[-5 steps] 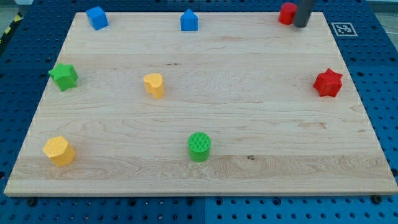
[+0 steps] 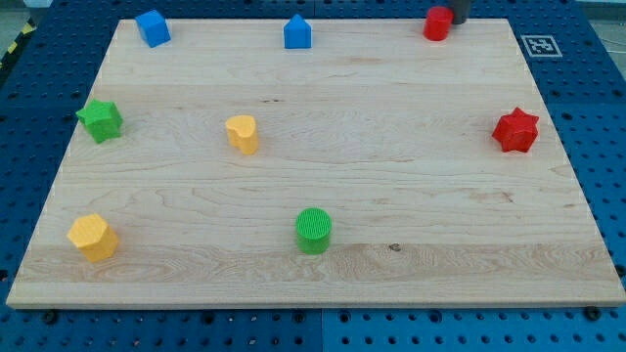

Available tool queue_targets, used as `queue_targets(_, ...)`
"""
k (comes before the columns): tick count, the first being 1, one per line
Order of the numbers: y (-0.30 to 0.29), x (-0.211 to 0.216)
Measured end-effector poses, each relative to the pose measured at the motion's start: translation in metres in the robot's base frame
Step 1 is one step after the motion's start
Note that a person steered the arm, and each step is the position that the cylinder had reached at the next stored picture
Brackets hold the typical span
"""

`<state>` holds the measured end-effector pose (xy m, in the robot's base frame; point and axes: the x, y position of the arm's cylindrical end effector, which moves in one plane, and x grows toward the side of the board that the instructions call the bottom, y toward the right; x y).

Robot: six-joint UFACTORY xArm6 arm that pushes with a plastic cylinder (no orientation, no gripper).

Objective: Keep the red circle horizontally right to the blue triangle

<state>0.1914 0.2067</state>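
1. Here, the wooden board fills almost the whole frame, lying on a blue pegboard table that shows along every edge.
2. A small black-and-white marker tag sits at the board's upper right corner.
3. The red star rests near the right edge, a little above mid-height, well apart from everything else.
4. The green cylinder stands in the lower middle of the frame.
5. The yellow hexagon-like block lies in the lower left.
6. The green star sits at the left edge, above mid-height.
7. The yellow heart-like block lies left of centre, between the green star and the board's middle.
8. The blue cube-like block sits in the upper left, near the top edge.
9. The blue triangle, shaped like a little house, stands at the top centre.
10. The red circle is at the upper right along the top edge, well to the right of the blue triangle and at about the same height in the frame.
11. My tip is a dark rod end showing at the very top of the frame, just beside the red circle's right side; contact cannot be judged. The rod has no fingers, so it has hold of nothing.
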Motion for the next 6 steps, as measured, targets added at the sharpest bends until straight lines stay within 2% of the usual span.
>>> queue_targets(2,-0.042,0.0)
queue_targets(4,-0.034,0.015)
queue_targets(6,-0.051,0.016)
